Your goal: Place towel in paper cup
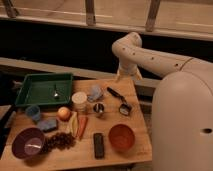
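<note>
STEP: pre-grasp, nothing held | END EFFECTOR (pixel 128 76): poised above far edge of worktop (pixel 110 122), fingers apart and empty, high enough to clear clutter | TOWEL (pixel 95 92): bunched on worktop, just right of paper cup (pixel 79 99), near-left of end effector | PAPER CUP: upright, mouth up, ready to receive | NEXT: probably descend onto towel

I read the bench (pixel 112 120) as pale matt wood, the towel (pixel 95 92) as soft cloth and the paper cup (pixel 79 100) at its 8 o'clock as matt paper. The small cup (pixel 99 107) shines like metal, and the green tray (pixel 44 75) looks like smooth plastic. My hand (pixel 128 76), in smooth cream plastic, hangs with its fingers spread at the bench's 1 o'clock corner.
</note>
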Available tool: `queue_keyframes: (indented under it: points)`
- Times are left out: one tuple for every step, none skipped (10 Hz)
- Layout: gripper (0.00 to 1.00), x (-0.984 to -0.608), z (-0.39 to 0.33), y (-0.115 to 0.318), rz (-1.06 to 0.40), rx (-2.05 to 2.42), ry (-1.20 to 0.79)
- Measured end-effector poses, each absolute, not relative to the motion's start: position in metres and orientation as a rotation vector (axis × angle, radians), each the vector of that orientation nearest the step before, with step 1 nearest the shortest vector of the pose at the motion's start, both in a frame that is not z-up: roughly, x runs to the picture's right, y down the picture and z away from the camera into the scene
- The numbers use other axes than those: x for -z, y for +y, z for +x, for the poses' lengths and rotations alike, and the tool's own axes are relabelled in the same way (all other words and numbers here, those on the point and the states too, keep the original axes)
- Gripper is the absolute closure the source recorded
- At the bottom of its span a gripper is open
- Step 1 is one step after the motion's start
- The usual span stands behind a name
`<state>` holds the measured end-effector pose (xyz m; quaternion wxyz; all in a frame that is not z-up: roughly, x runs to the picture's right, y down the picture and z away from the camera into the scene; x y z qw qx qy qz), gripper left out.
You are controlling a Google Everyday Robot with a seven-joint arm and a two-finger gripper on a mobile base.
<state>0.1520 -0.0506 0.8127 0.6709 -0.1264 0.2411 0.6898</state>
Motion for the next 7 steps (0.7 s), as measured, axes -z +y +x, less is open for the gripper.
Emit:
queue_keyframes:
  points:
    - [0.20, -0.813, 0.152, -0.051, -0.285, -1.554, 0.543]
    - [0.20, -0.813, 0.152, -0.051, -0.285, -1.554, 0.543]
    - [0.20, -0.813, 0.152, -0.051, -0.285, -1.554, 0.543]
    - [0.20, -0.813, 0.152, -0.050, -0.285, -1.554, 0.541]
    - [0.20, -0.812, 0.151, -0.051, -0.286, -1.553, 0.529]
    - [0.20, -0.806, 0.146, -0.054, -0.281, -1.539, 0.490]
    - [0.20, -0.803, 0.141, -0.057, -0.281, -1.530, 0.467]
